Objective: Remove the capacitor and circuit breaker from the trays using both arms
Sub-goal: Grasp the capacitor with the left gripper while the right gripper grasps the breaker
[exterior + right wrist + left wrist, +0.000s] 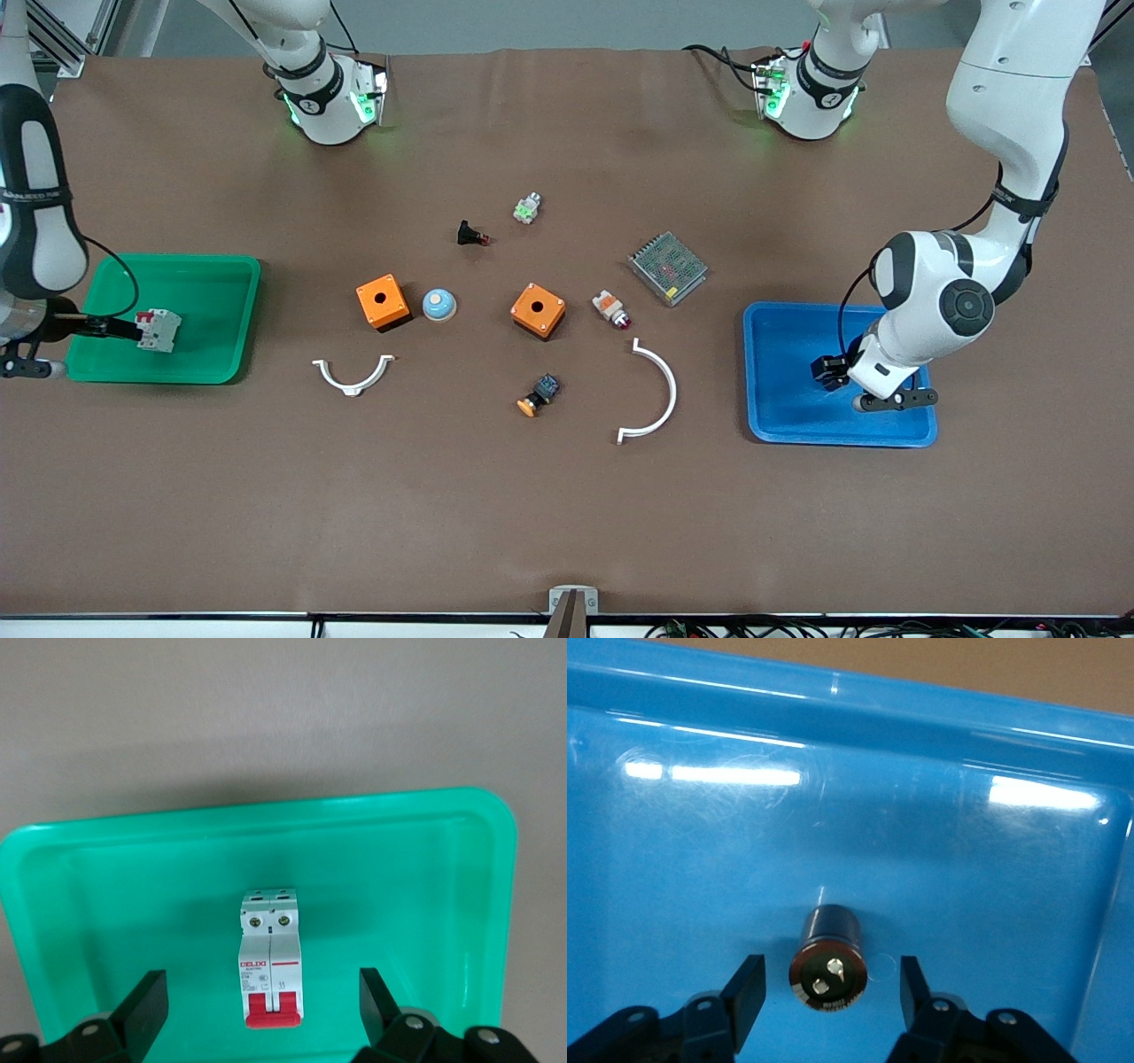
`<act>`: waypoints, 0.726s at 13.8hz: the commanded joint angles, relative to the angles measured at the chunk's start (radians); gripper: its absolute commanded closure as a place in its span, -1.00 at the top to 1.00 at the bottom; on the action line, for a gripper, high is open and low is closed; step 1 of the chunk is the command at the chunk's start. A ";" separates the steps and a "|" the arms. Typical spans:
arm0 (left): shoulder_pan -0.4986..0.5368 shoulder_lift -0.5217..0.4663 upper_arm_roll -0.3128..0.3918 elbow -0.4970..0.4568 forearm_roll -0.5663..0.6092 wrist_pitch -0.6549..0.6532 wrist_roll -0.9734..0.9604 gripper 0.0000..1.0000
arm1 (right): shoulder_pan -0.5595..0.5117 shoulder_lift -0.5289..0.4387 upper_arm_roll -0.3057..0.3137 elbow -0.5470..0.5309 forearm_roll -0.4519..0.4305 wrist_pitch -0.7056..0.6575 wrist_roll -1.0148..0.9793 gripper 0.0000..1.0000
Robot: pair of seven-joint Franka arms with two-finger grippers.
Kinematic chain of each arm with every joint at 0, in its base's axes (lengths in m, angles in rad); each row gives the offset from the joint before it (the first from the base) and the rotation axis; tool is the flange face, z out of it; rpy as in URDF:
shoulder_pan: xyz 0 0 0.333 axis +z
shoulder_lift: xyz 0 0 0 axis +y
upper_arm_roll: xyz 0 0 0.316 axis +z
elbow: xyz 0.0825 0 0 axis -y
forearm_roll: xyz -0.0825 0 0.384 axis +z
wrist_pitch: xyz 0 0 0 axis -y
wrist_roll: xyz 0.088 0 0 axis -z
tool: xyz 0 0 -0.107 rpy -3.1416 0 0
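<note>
Nearest the front camera, at about four o'clock on the table, our left gripper point(833, 373) was down inside the blue tray point(780, 425). The capacitor point(827, 958) stood upright on the tray floor between the fingers point(747, 989), which stood apart with a gap on each side, touching nothing.

At nine o'clock, toward the right arm's end, our right gripper point(264, 1003) hung over the green tray point(221, 292). The circuit breaker point(270, 958) lay flat on that tray's floor, its red toggles toward the gripper, and the fingers point(146, 1003) were spread wide on either side of it, well clear of its flanks.

Farther up, around the table's centre, lay the parts we left alone: two white curved brackets point(653, 392), two orange boxes point(383, 302) and the metal mesh-topped unit point(668, 267).

We judged both arms to be at the grasp step, with neither part held and nothing lifted out. The next move called for closing squarely: the round capacitor could tip if one finger met it first, and the breaker needed the jaws lower around its body before the pinch.
</note>
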 commanded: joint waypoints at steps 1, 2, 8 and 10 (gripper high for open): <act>0.000 0.001 -0.003 0.016 0.001 0.012 -0.012 0.35 | -0.031 -0.012 0.016 -0.065 -0.010 0.047 -0.009 0.89; 0.001 0.003 -0.001 0.020 0.001 0.012 -0.012 0.33 | -0.032 -0.002 0.016 -0.068 -0.010 0.047 -0.009 0.87; 0.004 0.015 -0.001 0.022 0.001 0.012 -0.011 -0.18 | -0.035 0.035 0.016 -0.066 -0.010 0.048 -0.009 0.19; 0.006 0.014 -0.003 0.023 0.001 0.012 -0.011 -0.83 | -0.035 0.033 0.016 -0.063 -0.010 0.050 -0.009 -0.18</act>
